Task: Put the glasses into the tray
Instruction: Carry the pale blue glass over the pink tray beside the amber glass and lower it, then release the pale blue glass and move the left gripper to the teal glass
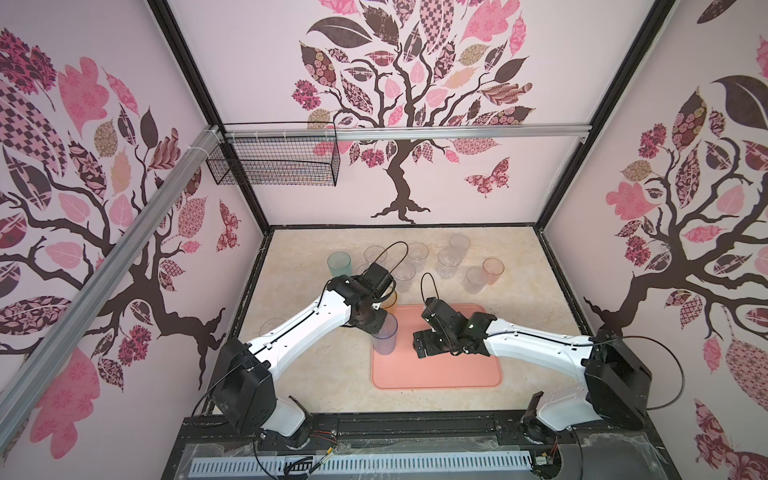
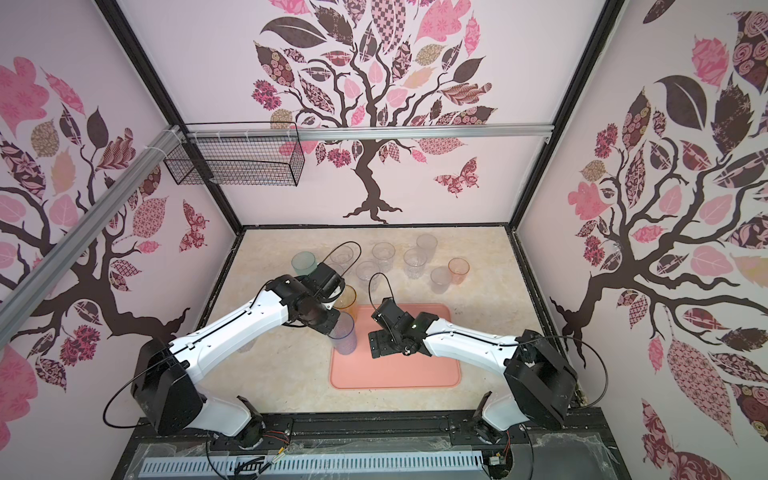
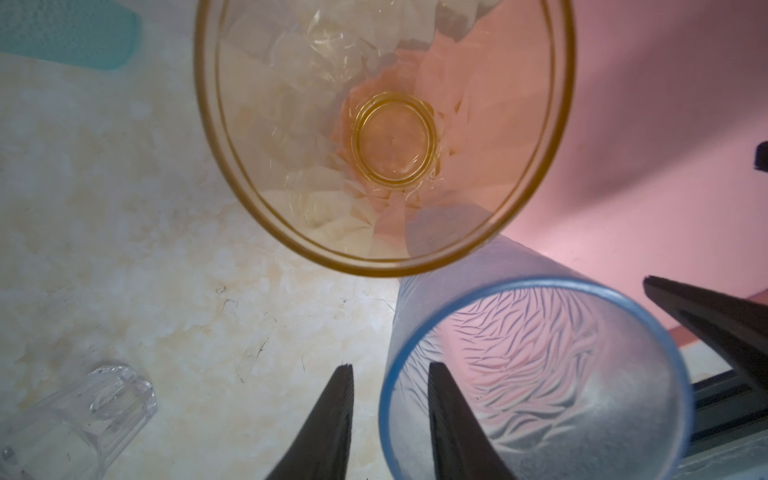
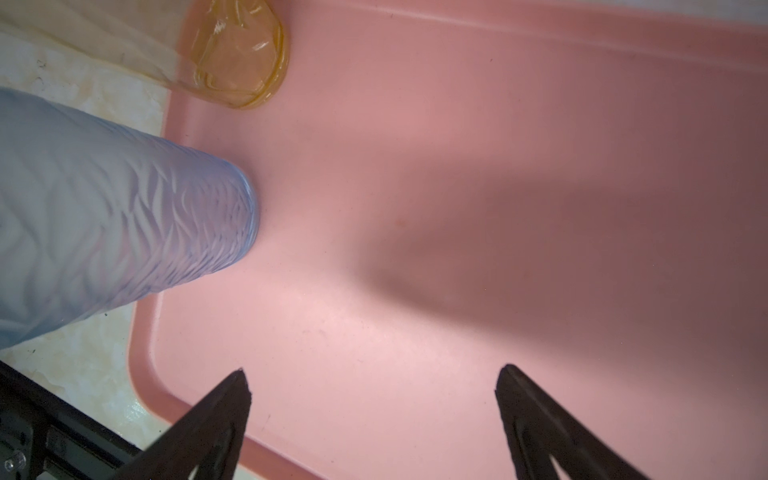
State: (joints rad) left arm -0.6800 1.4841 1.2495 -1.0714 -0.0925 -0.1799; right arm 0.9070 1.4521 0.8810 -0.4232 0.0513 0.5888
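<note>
Two glasses stand in the salmon-pink tray point(image 1: 440, 372), which lies on the desk point(image 1: 316, 374) between the two arms. The amber glass point(image 2: 348, 297) sits in the tray's corner at about eleven o'clock. The tall blue-grey glass point(image 1: 385, 338) stands upright just inside the rim at nine o'clock, its base on the pink floor in the right wrist view.

The left pincer point(image 3: 390, 365) hangs right over the blue-grey glass. Its jaws are parted and straddle the rim, with one finger point(image 3: 332, 419) outside the wall and the other down inside the mouth. A sliver of gap shows on each side, so it is not squeezing the glass.

The right pincer point(image 4: 374, 370) hovers low over the bare middle of the tray, at three o'clock from the blue-grey glass. Its jaws are spread wide and hold nothing.

The rest of the glasses wait on the desk at twelve o'clock from the tray. They make a loose cluster of clear tumblers point(image 1: 417, 251), with the teal glass point(image 1: 338, 264) at its left end and the pinkish-orange glass point(image 1: 493, 270) at its right end. One more clear glass point(image 1: 272, 326) stands alone at nine o'clock, partly hidden behind the left arm.
</note>
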